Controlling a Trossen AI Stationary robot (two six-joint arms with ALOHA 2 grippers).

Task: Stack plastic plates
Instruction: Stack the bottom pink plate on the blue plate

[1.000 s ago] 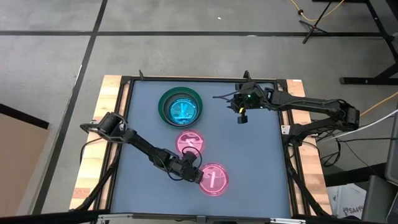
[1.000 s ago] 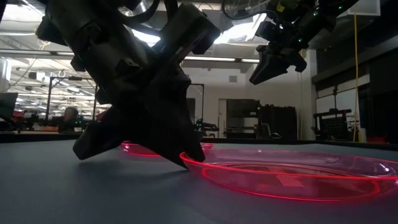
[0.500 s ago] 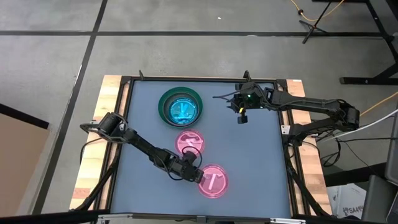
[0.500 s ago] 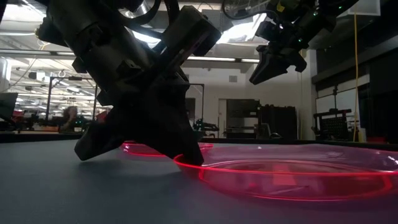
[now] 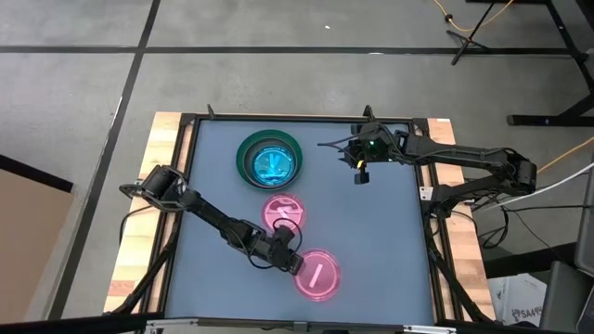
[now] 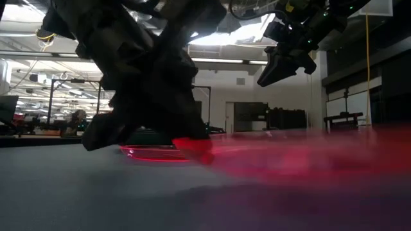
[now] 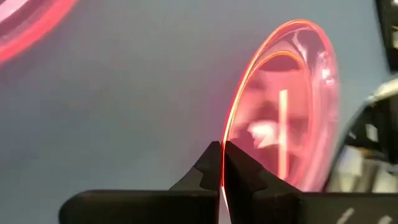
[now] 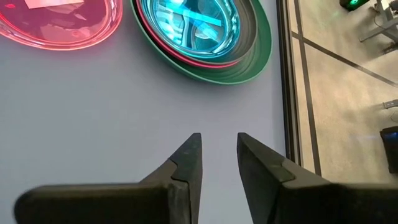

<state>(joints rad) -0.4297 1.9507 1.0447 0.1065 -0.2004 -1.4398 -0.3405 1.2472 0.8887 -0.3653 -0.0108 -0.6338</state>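
Observation:
A translucent pink plate (image 5: 320, 276) sits near the table's near edge, and my left gripper (image 5: 297, 263) is shut on its rim. A second translucent pink plate (image 5: 283, 211) lies flat at mid-table. Farther back stands a stack (image 5: 270, 160): a dark green plate at the bottom, a pink rim showing above it, and cyan plates on top. My right gripper (image 5: 360, 174) hovers open over the far right of the table, above bare surface. The right wrist view shows its parted fingers (image 8: 217, 155) and the stack (image 8: 205, 31). My left gripper (image 7: 222, 163) pinches the rim (image 7: 225, 146) of the translucent pink plate (image 7: 292, 112) between its two fingers, on the side facing the table's left. The fingers slant down from the left. The plate is tilted and raised; whether its far side touches the table, I cannot tell.
A raised black frame (image 5: 422, 199) borders the grey table, with wooden boards outside it. Bare surface lies between the stack and my right arm and along the table's right half. In the low view, the flat pink plate (image 6: 154, 153) shows behind my left gripper.
My left gripper has risen with the pink plate's rim. The plate lay flat on the table a second ago. It now shows tilted and raised, and it has shifted slightly toward the table's near left. My right arm has kept still.

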